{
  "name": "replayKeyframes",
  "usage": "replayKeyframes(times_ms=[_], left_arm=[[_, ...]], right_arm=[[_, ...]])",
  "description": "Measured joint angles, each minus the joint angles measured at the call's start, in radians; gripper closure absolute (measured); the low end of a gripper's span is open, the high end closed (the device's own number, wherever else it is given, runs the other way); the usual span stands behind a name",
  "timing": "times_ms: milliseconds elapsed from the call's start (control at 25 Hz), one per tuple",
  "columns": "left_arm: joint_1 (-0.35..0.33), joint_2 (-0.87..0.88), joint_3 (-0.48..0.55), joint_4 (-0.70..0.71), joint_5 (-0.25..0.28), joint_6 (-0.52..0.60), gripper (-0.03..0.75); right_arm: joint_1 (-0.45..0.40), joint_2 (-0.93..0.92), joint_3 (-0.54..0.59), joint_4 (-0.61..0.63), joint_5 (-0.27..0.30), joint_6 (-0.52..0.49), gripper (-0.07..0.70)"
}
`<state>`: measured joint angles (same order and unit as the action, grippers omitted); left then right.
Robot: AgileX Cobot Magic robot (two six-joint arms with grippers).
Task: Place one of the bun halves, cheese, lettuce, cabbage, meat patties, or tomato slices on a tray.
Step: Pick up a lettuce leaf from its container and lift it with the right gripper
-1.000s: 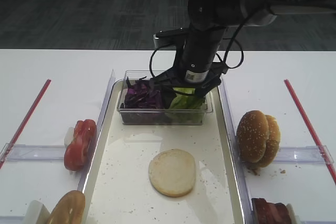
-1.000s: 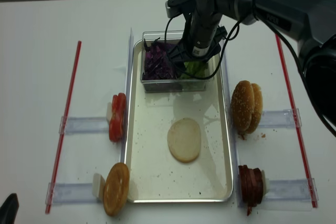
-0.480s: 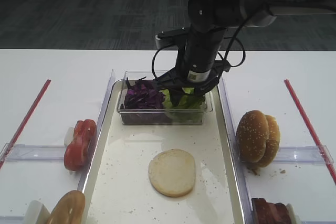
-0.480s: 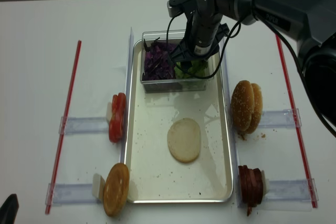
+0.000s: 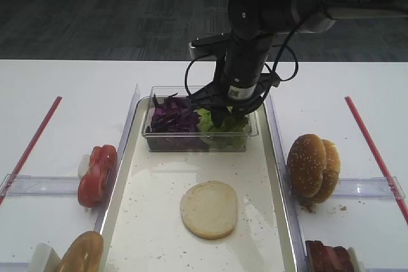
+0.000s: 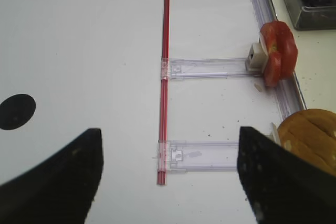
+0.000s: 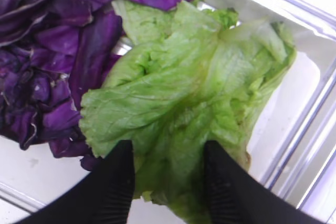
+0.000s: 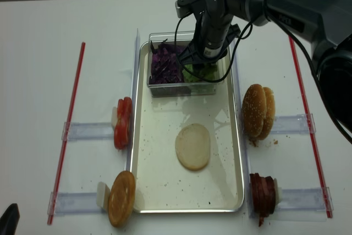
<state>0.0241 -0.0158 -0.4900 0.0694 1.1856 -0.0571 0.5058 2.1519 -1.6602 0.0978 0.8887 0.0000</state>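
Observation:
The light green lettuce (image 7: 194,87) lies in the right half of a clear tub (image 5: 191,141), beside the purple cabbage (image 5: 172,118). My right gripper (image 7: 168,156) reaches down into the tub, and its two black fingers are closing on the near part of the leaf, which bunches up between them. The tub stands at the far end of the silvery tray (image 5: 153,221). A pale bun disc (image 5: 208,209) lies flat on the tray floor. Over bare table at the left, my left gripper (image 6: 169,140) is open and holds nothing.
Sesame bun halves (image 5: 312,167) stand right of the tray, with meat patties (image 5: 328,258) nearer the front. Tomato slices (image 5: 97,174) and another bun (image 5: 81,253) stand to its left on clear holders. Red strips (image 5: 32,144) (image 5: 373,151) mark both sides.
The right gripper's fingers are closing around the lettuce inside the tub. The leaf now looks gathered between them. The left arm has stayed still.

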Motion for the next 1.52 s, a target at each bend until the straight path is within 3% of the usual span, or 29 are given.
replayKeyframes(times_ms=[280, 400, 720, 1200, 1520], left_arm=[[0.0, 0.0, 0.0, 0.0, 0.0, 0.0, 0.224], [0.0, 0.0, 0.0, 0.0, 0.0, 0.0, 0.224], [0.0, 0.0, 0.0, 0.0, 0.0, 0.0, 0.224], [0.0, 0.0, 0.0, 0.0, 0.0, 0.0, 0.224], [0.0, 0.0, 0.0, 0.0, 0.0, 0.0, 0.224]], right_arm=[[0.0, 0.0, 0.0, -0.006, 0.0, 0.0, 0.511], [0.0, 0.0, 0.0, -0.01, 0.0, 0.0, 0.57], [0.0, 0.0, 0.0, -0.015, 0.011, 0.0, 0.577], [0.0, 0.0, -0.187, -0.016, 0.152, 0.0, 0.578], [0.0, -0.068, -0.206, -0.02, 0.199, 0.0, 0.578]])
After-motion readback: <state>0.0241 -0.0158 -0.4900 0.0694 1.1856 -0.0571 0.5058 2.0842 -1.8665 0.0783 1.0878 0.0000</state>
